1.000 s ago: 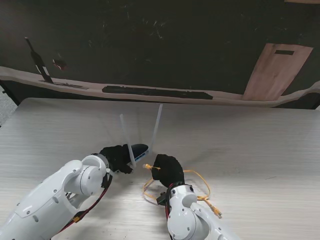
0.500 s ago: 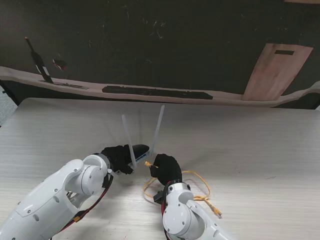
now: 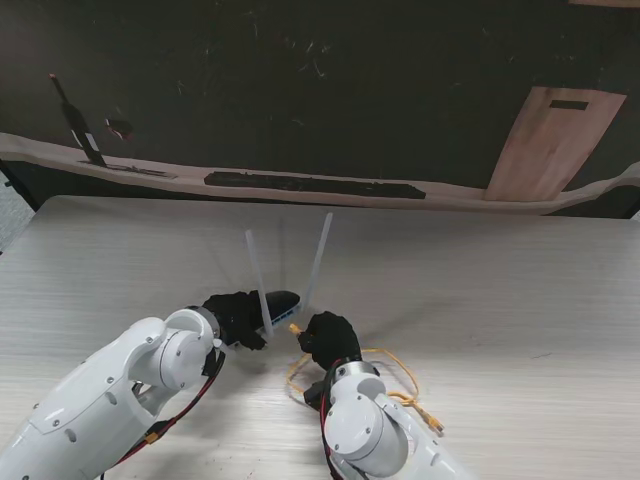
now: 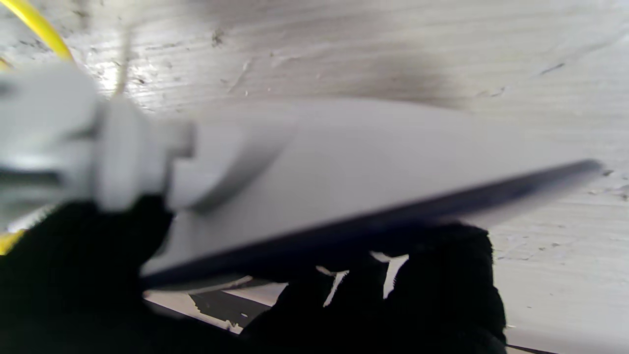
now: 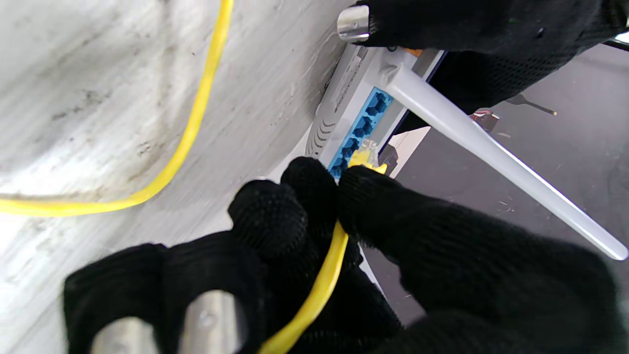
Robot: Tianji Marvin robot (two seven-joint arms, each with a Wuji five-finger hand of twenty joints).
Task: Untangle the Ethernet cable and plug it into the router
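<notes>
The tabletop (image 3: 520, 300) fills the lower two thirds of the stand view: a pale, wood-grained surface, scuffed and streaked where the wrist cameras see it close. Behind it runs a dark wall with a tan board leaning at the upper right of the frame.

Just left of centre, low in the stand view, sits the router (image 3: 275, 302), a flat white plastic body with a dark upper face and two slim white antennas (image 3: 318, 262) standing up and leaning slightly. The left hand (image 3: 235, 315), in a black knit glove, is clamped on the router's body; its wrist view shows fingers wrapped under the thin edge, the casing tilted off the surface.

The Ethernet cable (image 3: 395, 372) is thin, glossy yellow and limp. Its slack lies in loose loops on the tabletop at lower centre-right of the stand view, with a far-end plug (image 3: 434, 424) resting free.

The right hand (image 3: 328, 340), also gloved in black, pinches the cable just behind the near plug (image 5: 362, 158) between thumb and fingertips (image 5: 314, 179).

The relation that matters: in the right wrist view the plug's tip stands just short of the row of blue ports (image 5: 361, 129) on the router's back face, not yet at the mouth of any port. It has not begun to enter. The cable's long axis runs out of the pinch straight toward that face, so the right hand is the one to push, while the left braces the router against the thrust. The plug looks roughly aligned, and a slight skew could jam it on the port rim.
</notes>
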